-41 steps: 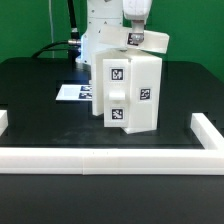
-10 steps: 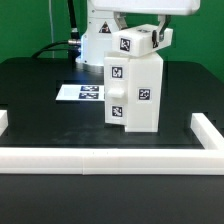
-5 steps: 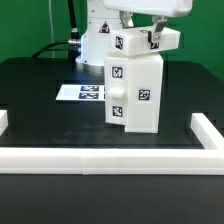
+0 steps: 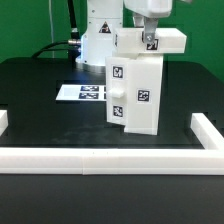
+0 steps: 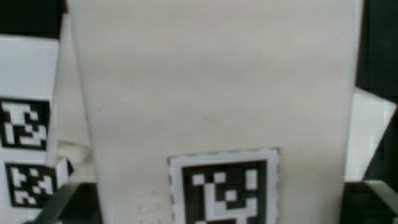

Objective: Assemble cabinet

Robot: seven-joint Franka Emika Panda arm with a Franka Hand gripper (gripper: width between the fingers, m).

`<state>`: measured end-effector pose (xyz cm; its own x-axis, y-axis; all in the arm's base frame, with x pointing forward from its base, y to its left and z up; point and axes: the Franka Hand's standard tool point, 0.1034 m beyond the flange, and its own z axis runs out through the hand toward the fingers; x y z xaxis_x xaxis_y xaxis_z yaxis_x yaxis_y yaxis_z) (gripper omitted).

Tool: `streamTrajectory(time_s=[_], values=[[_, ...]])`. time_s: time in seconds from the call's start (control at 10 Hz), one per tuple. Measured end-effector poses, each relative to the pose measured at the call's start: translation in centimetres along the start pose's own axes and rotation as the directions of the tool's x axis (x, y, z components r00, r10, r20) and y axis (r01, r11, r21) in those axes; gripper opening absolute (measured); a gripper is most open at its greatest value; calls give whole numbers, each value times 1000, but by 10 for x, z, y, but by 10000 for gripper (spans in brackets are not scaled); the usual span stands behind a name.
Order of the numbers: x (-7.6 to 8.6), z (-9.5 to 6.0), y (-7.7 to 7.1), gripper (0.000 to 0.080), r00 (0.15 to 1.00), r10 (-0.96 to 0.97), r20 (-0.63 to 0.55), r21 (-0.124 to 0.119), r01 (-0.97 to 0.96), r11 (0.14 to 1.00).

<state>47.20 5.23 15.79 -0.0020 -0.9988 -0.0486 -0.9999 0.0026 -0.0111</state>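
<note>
The cabinet (image 4: 135, 95) stands upright mid-table, a tall white box with tag markers on its faces. A flat white tagged panel (image 4: 170, 42) lies level across its top, seemingly touching it. My gripper (image 4: 149, 35) comes down from above and is shut on this panel. In the wrist view the panel (image 5: 214, 90) fills the frame, and a dark finger (image 5: 57, 200) shows at each side of it around my gripper (image 5: 210, 205). The cabinet's hollow side is hidden.
The marker board (image 4: 82, 93) lies flat behind the cabinet toward the exterior view's left. A long low white border rail (image 4: 100, 160) runs along the front with short ends at both sides. The robot's white base (image 4: 95, 40) stands at the back.
The panel in my gripper has turned from tilted to level and shifted toward the exterior view's right over the cabinet's top. The cabinet has stayed in place over the last second.
</note>
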Motion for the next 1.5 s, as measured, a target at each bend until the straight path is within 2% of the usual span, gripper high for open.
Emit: streamTrajectory(time_s=[0.2, 0.4, 0.6, 0.7, 0.8, 0.9, 1.1, 1.3, 1.5], values=[[-1, 0, -1, 569, 993, 119, 1, 3, -119, 993], [-1, 0, -3, 569, 972, 233, 4, 16, -233, 972], [-2, 0, -4, 569, 964, 266, 7, 19, -266, 964], [-2, 0, -4, 636, 970, 242, 6, 19, -242, 970], [-2, 0, -4, 636, 972, 233, 6, 19, -233, 972], [-2, 0, -4, 768, 972, 233, 6, 20, -233, 972], [-3, -13, -7, 790, 974, 227, 21, 41, -228, 973], [-5, -32, -10, 797, 972, 232, 46, 74, -235, 969], [-4, -26, -9, 797, 979, 202, 37, 65, -204, 977]])
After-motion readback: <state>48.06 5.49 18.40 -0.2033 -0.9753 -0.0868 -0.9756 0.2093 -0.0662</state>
